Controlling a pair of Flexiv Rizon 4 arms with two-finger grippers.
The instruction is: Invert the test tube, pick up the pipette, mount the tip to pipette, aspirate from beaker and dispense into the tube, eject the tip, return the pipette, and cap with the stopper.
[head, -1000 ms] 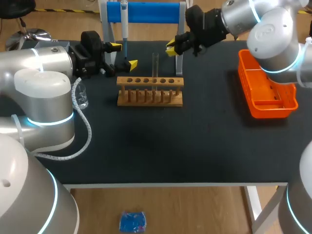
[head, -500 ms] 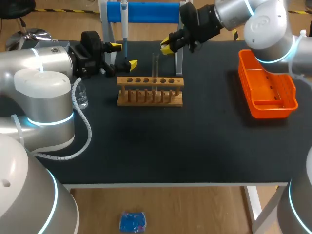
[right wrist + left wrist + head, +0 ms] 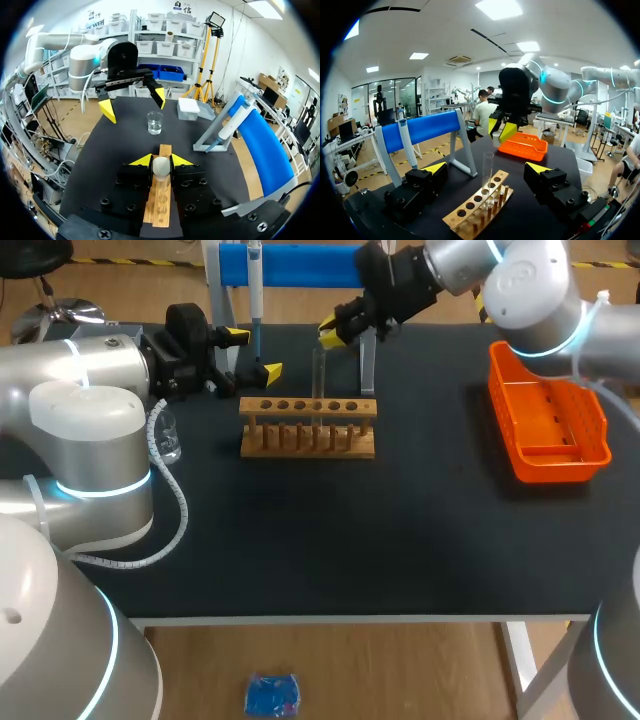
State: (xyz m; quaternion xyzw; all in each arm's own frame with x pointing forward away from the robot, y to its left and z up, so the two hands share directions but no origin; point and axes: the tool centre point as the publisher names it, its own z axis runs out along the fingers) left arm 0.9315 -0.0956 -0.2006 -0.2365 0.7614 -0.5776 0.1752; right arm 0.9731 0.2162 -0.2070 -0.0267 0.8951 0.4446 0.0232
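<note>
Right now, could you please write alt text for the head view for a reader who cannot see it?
The right gripper hangs nearly closed just above an upright test tube in a wooden rack. The left gripper sits open behind the rack's left end; an orange basket lies to the right.

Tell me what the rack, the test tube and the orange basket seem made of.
Rack: unpainted wood, matte tan with dowel pegs.
Test tube: clear glass or plastic, see-through; can't tell which.
Orange basket: likely moulded plastic, uniform bright colour.

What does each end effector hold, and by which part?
Left end effector is open, empty; right end effector holds a white stopper between its fingertips above the test tube.
</note>
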